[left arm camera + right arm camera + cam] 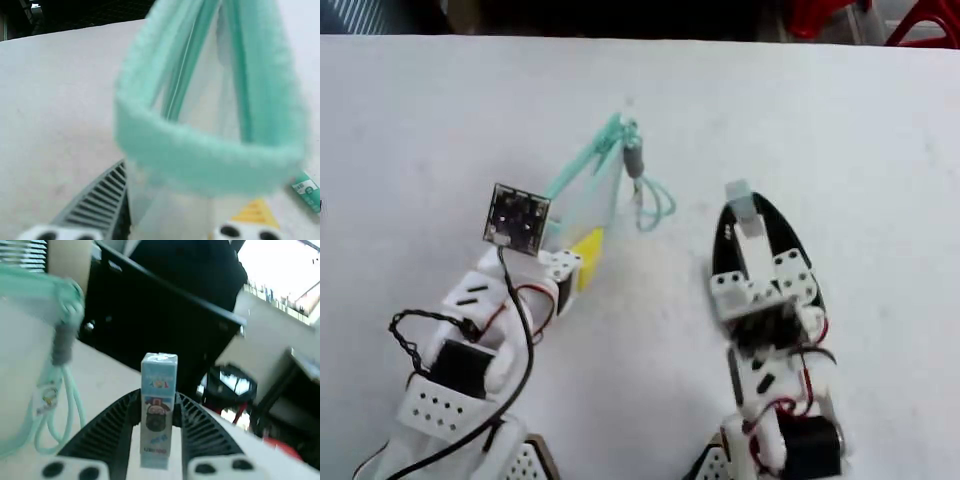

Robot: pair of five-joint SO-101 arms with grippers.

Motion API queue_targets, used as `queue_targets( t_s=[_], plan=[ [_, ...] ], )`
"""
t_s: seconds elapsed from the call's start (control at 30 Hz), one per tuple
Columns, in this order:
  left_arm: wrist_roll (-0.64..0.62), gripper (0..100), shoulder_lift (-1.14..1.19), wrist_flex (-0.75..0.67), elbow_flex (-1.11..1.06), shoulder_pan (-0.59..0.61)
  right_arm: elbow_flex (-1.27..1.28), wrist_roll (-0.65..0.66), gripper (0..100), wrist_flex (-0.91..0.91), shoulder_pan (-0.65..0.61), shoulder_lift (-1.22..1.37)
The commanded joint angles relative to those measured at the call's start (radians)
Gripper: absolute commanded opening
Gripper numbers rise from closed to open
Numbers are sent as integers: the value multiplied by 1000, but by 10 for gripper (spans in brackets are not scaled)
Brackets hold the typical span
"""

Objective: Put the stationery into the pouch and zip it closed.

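A see-through pouch (595,195) with mint-green zipper trim stands tilted on the white table, its mouth held open. A yellow finger of my left gripper is at its near end. My left gripper (565,268) is shut on the pouch's near edge. In the left wrist view the green rim (200,160) loops just past one ribbed finger (100,205), and the yellow finger (255,212) shows low. My right gripper (745,215) is shut on a small blue-and-white stationery box (159,415), upright between black fingers, right of the pouch (20,340).
A grey zipper pull (633,158) with a mint cord loop (655,205) hangs at the pouch's far end, between the pouch and the right gripper. White tabletop (820,120) stretches around both arms. Dark furniture lies beyond the far edge.
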State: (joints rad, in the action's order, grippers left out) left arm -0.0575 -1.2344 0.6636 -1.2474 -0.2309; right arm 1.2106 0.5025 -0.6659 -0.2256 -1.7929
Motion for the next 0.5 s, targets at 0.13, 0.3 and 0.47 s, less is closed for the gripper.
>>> queue_targets(
  t_s=[0.13, 0.3, 0.47],
  plan=[
    [11, 218, 12, 8, 9, -15, -279, 63, 17, -45, -145, 64],
    [11, 218, 12, 8, 9, -13, -502, -43, 17, -56, -147, 364],
    [9, 218, 12, 8, 9, -13, -770, -166, 17, -137, -174, 677]
  ],
)
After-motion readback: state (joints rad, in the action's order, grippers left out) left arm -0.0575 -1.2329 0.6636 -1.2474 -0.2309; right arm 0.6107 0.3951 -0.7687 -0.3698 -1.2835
